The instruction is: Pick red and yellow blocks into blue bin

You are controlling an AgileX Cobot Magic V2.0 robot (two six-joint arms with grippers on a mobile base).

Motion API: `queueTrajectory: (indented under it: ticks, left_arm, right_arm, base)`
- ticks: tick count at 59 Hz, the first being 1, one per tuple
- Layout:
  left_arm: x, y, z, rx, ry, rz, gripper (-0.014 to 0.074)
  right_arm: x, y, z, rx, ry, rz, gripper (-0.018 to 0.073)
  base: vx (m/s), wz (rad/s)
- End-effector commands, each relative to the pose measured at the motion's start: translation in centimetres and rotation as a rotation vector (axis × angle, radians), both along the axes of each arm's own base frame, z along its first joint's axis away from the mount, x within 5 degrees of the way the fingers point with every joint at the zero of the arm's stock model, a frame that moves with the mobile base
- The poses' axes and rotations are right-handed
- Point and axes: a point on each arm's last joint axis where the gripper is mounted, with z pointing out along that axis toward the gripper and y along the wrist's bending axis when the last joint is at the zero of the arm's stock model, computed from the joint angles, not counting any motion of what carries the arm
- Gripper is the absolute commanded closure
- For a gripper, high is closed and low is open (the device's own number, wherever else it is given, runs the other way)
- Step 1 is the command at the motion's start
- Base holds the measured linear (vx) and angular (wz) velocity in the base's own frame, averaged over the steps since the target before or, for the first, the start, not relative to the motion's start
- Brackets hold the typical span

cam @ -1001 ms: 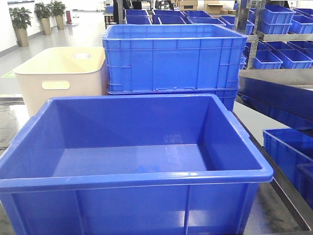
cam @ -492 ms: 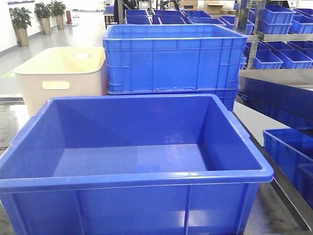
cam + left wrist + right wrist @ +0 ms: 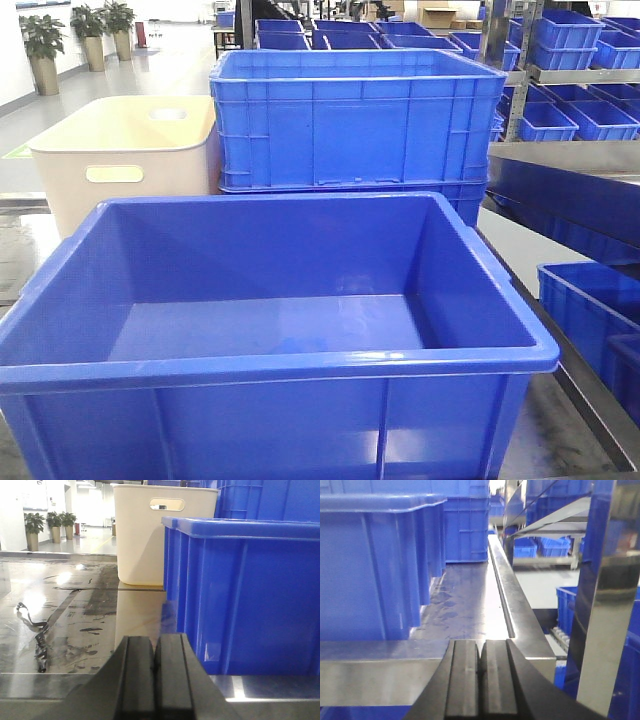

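We note both sets of jaws pressed together, holding nothing: left gripper low over the wet surface, level beside the blue bin; right gripper level beside its other wall. Blocks unseen.

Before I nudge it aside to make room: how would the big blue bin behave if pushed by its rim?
The blue bin looks empty, so probably light. Its wide base suggests sliding rather than tipping, likely easily on the glossy metal tabletop. The thick rolled rim should stay fairly stiff.
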Motion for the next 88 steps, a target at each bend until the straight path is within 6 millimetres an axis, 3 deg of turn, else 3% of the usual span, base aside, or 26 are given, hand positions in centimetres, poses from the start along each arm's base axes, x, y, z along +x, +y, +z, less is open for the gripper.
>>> queueTrajectory:
  ticks: [1, 88]
  left_arm:
    - [-0.33, 0.02, 1.45, -0.012, -0.123, 0.001, 0.0603]
    - [-0.33, 0.02, 1.48, -0.012, -0.123, 0.001, 0.0603]
  right_arm:
    - [-0.12, -0.17, 0.86, -0.005, -0.137, -0.021, 0.0569]
    - [-0.14, 0.18, 1.05, -0.054, -0.164, 0.038, 0.0569]
  base:
    - [0.0, 0.0]
    - [0.0, 0.0]
